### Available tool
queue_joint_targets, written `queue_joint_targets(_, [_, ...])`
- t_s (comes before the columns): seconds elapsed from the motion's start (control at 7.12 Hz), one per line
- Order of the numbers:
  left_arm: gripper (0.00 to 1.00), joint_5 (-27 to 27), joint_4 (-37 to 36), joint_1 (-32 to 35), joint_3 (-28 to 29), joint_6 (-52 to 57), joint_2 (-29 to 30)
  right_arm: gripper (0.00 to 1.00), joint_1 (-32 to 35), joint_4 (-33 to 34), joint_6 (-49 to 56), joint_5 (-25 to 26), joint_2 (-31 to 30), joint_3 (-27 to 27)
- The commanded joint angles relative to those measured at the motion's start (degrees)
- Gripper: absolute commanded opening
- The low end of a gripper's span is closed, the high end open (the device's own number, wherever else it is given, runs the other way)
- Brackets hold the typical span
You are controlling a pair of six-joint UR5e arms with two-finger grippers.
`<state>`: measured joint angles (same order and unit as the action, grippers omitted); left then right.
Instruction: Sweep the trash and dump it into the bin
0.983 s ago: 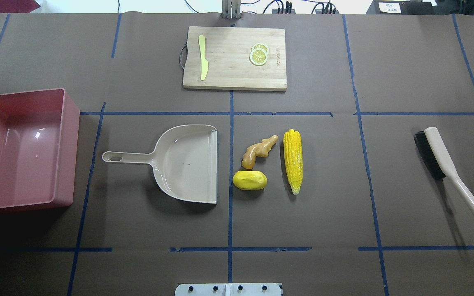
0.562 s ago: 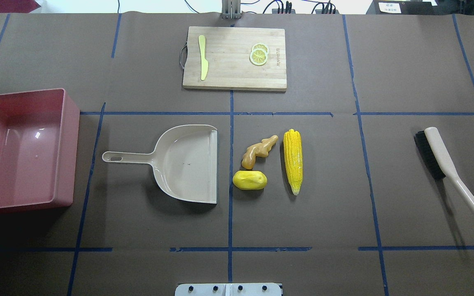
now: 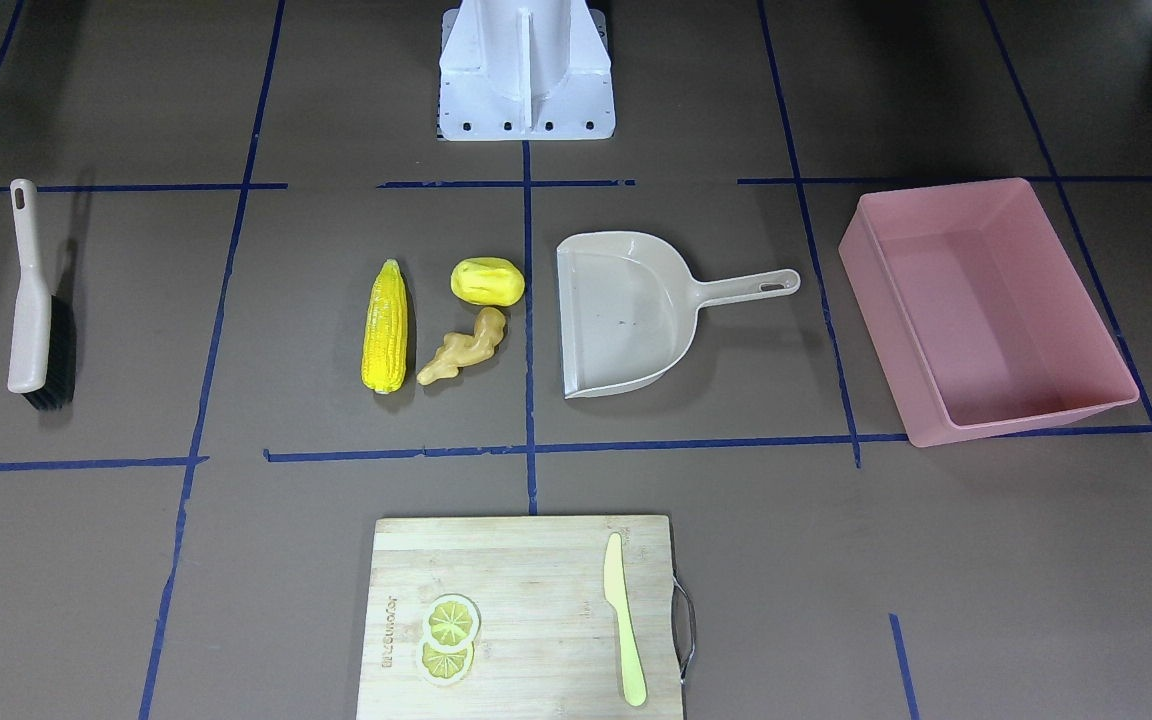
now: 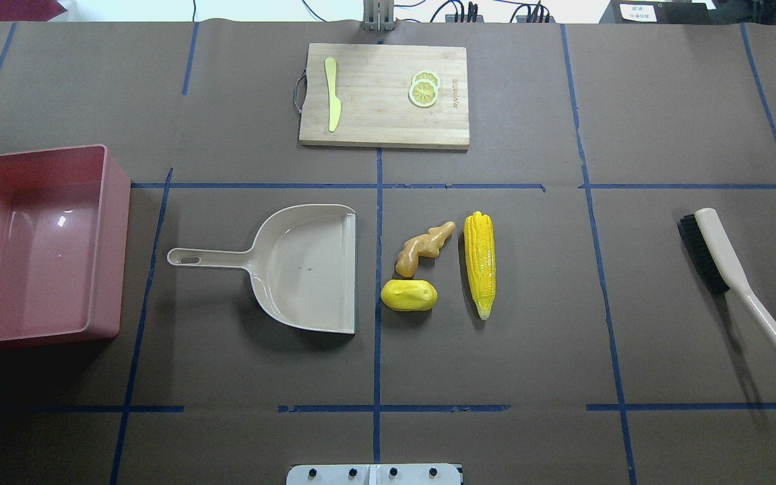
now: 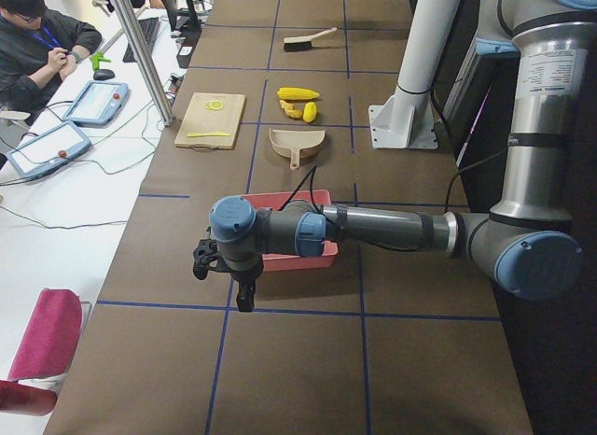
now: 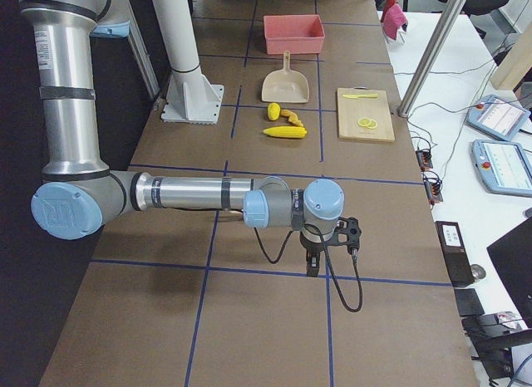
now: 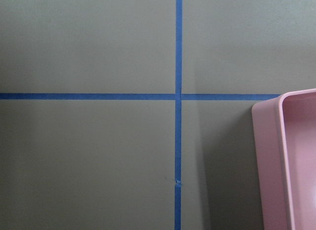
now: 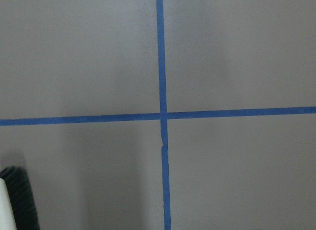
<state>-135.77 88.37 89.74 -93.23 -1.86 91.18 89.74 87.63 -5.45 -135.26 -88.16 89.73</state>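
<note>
**Your workspace: a taped brown table with a white bench alongside**

You face a table (image 4: 664, 101) covered in matte brown paper and marked into squares with blue tape (image 4: 378, 350). Light falls from above, giving soft shadows, and the corners of the paper go dark. Along one long side runs a white bench (image 5: 84, 202) that carries teach pendants (image 5: 98, 101). Cables (image 4: 470, 11) trail over its edge, and a slanted metal post (image 5: 140, 52) rises beside it. A pink cloth (image 5: 51, 334) shows low in the left view.
</note>
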Motion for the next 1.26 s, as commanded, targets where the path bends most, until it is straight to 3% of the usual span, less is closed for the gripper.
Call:
queue_joint_targets(0.0, [1.0, 0.1, 0.1, -0.1, -0.5, -0.2, 0.0, 1.0, 0.0, 0.0, 0.0, 0.0, 0.0, -0.1])
queue_joint_targets(0.56, [1.0, 0.8, 0.1, -0.5, -2.1, -0.3, 0.3, 1.0, 0.0, 0.0, 0.0, 0.0, 0.2, 0.1])
queue_joint_targets(0.84, [1.0, 0.0, 2.0, -1.6, -7.1, -0.4, 0.3, 1.0, 0.0, -0.1, 0.0, 0.0, 0.3, 0.1])
queue_joint_targets(0.98, [1.0, 0.6, 2.6, -4.6, -7.7, 0.1, 0.8, 1.0, -0.1, -0.1, -0.7, -0.1, 0.3, 0.2])
queue_joint_targets(1.12, [1.0, 0.9, 3.0, -13.6, -8.4, 0.3, 2.6, 1.0, -0.1, -0.1, -1.5, -0.2, 0.3, 0.4])
